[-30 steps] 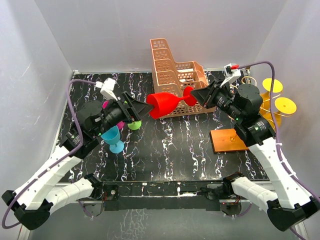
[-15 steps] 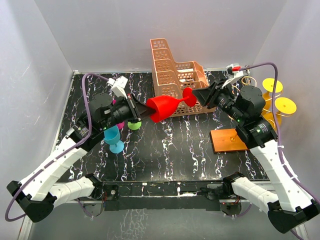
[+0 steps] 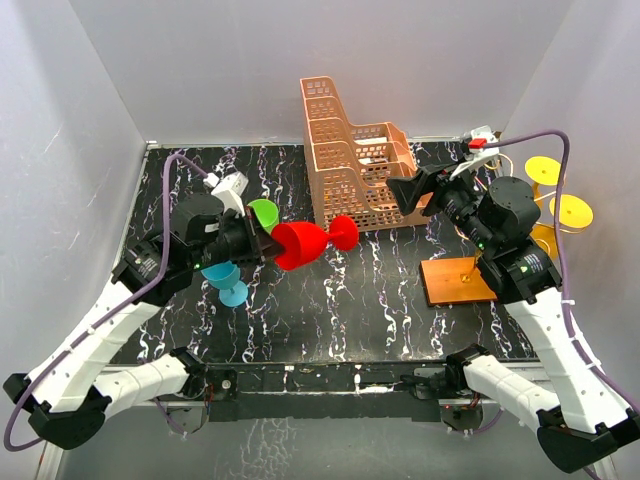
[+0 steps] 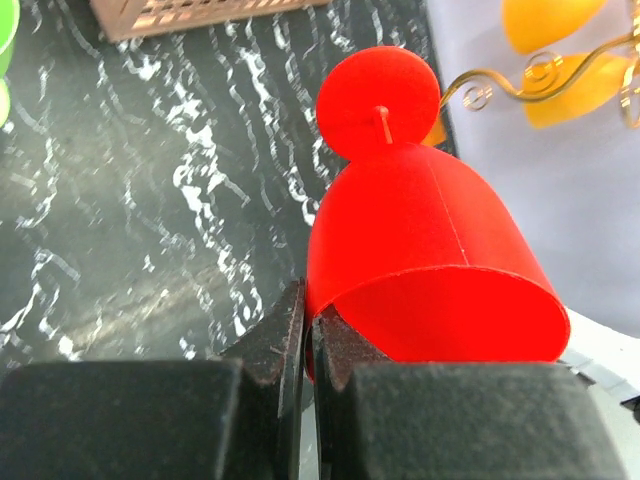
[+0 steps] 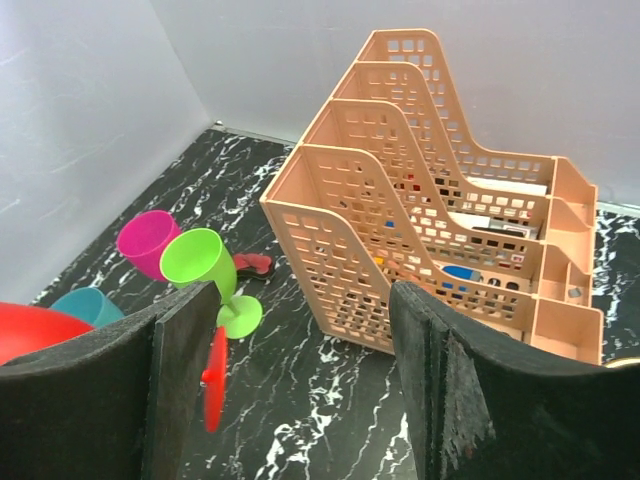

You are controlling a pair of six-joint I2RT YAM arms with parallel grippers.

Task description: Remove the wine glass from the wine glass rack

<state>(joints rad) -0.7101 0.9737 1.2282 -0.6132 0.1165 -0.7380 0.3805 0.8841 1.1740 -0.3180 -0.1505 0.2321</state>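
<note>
- Over the left-middle of the table (image 3: 350,300), the red glass (image 3: 300,243) hangs on its side in the air, with its foot toward the basket (image 3: 350,150). It is well apart from the rack (image 3: 455,282).
- The left gripper (image 4: 308,320) is clamped on the bowl's rim, one finger inside and one outside, with the wall pinched between them.
- The right gripper (image 5: 300,310) has its fingers wide apart with nothing between them. It sits by the basket's right end, facing the glass.
- In the right wrist view the glass foot shows edge-on just beside the left finger; contact cannot be told.
- The rack stands at the right on its board. Two yellow glasses (image 3: 560,195) hang on its wire arms.
- A teal glass (image 3: 225,278), a green glass (image 3: 263,212) and a pink glass (image 5: 148,240) stand near the left arm.
- Progress: the red glass is off the rack, so the main step looks done, and only the left arm carries it.
- Left to do, likely: lower it, stand it on the table near the other glasses, and let go.
- Whether the yellow glasses should come off too cannot be told.
</note>
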